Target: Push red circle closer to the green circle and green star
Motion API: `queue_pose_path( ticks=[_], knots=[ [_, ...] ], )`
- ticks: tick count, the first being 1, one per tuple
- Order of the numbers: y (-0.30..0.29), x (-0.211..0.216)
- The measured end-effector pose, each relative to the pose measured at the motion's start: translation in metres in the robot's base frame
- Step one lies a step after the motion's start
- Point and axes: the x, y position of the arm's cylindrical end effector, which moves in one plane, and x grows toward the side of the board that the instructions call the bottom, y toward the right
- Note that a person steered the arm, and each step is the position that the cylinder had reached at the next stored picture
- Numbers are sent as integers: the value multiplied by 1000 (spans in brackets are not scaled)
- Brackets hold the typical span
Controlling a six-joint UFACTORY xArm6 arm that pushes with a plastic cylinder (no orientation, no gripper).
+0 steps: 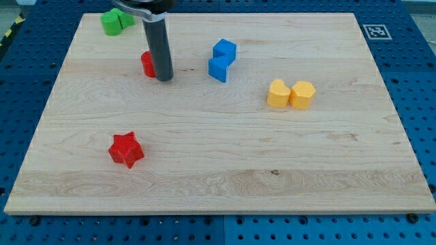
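Observation:
The red circle [147, 64] lies at the upper left of the wooden board [218, 170], partly hidden behind my rod. My tip [163, 79] rests on the board, touching the red circle's right side. The green blocks [116, 21] sit close together at the top left corner, up and left of the red circle; the green star and green circle are hard to tell apart, and the arm covers their right edge.
A red star [126, 150] lies at the lower left. Two blue blocks [222, 59] touch each other right of my tip. Two yellow blocks [291, 94] sit side by side at the right of centre. A fiducial tag [376, 30] marks the table's top right.

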Motion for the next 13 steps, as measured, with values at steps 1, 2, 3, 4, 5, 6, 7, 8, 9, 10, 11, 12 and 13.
queue_pose_path(
  ticks=[1, 2, 3, 4, 5, 6, 7, 8, 9, 10, 11, 12, 13],
  knots=[
    [-23, 0],
    [-25, -2],
    [-25, -32],
    [-25, -64],
    [-25, -86],
    [-25, -98],
    [-25, -117],
    [-25, -117],
    [-25, -117],
    [-25, -111],
    [-25, -110],
    [-31, -115],
    [-45, -122]
  ],
)
